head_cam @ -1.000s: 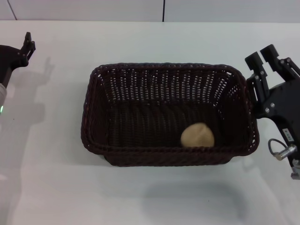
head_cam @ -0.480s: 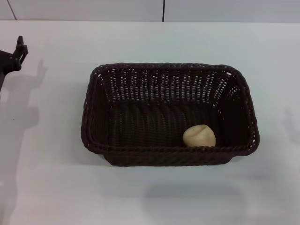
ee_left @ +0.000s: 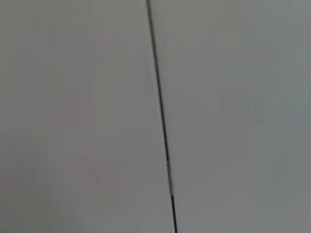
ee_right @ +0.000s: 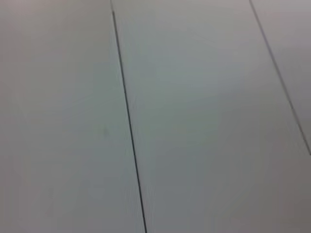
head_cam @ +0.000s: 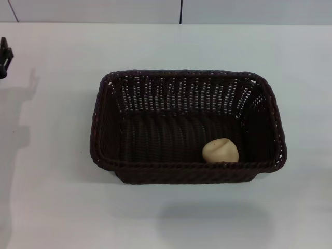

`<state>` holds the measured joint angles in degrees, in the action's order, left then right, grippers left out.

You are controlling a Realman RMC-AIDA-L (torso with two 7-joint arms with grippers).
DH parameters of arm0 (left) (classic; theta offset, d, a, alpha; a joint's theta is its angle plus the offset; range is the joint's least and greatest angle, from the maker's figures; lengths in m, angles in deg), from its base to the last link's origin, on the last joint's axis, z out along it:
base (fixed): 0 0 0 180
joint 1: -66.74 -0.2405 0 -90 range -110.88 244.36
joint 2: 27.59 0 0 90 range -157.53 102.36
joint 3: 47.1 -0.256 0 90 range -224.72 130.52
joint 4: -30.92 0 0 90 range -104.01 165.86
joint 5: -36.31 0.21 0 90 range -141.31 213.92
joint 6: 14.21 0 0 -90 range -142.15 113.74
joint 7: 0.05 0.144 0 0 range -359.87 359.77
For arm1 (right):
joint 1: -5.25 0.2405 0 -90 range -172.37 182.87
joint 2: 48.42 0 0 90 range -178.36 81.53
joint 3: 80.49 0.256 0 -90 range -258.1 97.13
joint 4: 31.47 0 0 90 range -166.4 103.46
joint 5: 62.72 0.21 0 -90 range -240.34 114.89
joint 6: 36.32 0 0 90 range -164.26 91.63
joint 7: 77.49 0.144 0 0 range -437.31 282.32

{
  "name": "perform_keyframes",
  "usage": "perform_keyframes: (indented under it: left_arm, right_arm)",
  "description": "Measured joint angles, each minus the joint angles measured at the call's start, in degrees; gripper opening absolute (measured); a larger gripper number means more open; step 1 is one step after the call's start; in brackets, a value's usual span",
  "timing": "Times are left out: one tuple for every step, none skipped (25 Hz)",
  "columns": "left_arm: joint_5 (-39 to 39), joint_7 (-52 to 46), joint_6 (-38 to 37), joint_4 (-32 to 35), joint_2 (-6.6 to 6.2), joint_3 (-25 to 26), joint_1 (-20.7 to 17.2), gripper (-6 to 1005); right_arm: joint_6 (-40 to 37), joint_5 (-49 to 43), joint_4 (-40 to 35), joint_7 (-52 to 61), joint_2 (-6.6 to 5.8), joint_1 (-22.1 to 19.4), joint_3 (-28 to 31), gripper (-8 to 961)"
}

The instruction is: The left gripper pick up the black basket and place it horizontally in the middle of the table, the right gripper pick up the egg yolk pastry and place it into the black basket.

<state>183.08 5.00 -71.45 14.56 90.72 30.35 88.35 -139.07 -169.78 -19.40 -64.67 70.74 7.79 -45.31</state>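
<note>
Back wall: pale grey flat panelled wall (head_cam: 93,10) running along the far edge of the white surface in the head view.
Wall seam: thin dark vertical joint line (head_cam: 181,11) between two panels, near the middle of the wall.
Left wrist view: plain grey panel surface (ee_left: 73,116) crossed by one dark seam (ee_left: 160,116).
Right wrist view: grey panel surface (ee_right: 194,121) with two dark seams (ee_right: 129,126), apart from each other.
</note>
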Motion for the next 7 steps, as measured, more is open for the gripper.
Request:
perform_keyframes:
  left_arm:
    - [0.0,-1.5,-0.4,0.0,-0.04,0.5,-0.3,829]
    - [0.0,-2.2,-0.7,0.0,-0.08,0.6,-0.3,829]
    - [0.0,-3.4,-1.5,0.1,-0.12,0.7,-0.5,829]
    - [0.0,-3.4,-1.5,0.1,-0.12,0.7,-0.5,829]
    - [0.0,-4.0,-2.5,0.1,-0.13,0.7,-0.8,829]
    - [0.0,-4.1,-3.2,0.1,-0.12,0.9,-1.0,829]
    - [0.0,-4.2,-4.1,0.1,-0.04,1.2,-1.3,829]
  right_arm:
    - [0.0,0.0,0.0,0.0,0.0,0.0,0.0,845]
    - [0.0,0.1,-0.1,0.0,0.01,0.0,0.1,845]
    - [0.0,0.2,-0.3,0.1,0.02,-0.1,0.1,845]
    - [0.0,0.2,-0.3,0.1,0.02,-0.1,0.1,845]
    - [0.1,0.6,-0.3,0.1,0.02,-0.1,0.2,845]
    - [0.1,0.6,-0.3,0.1,0.02,-0.1,0.2,845]
    - [0.1,0.9,-0.3,0.1,0.03,-0.1,0.2,845]
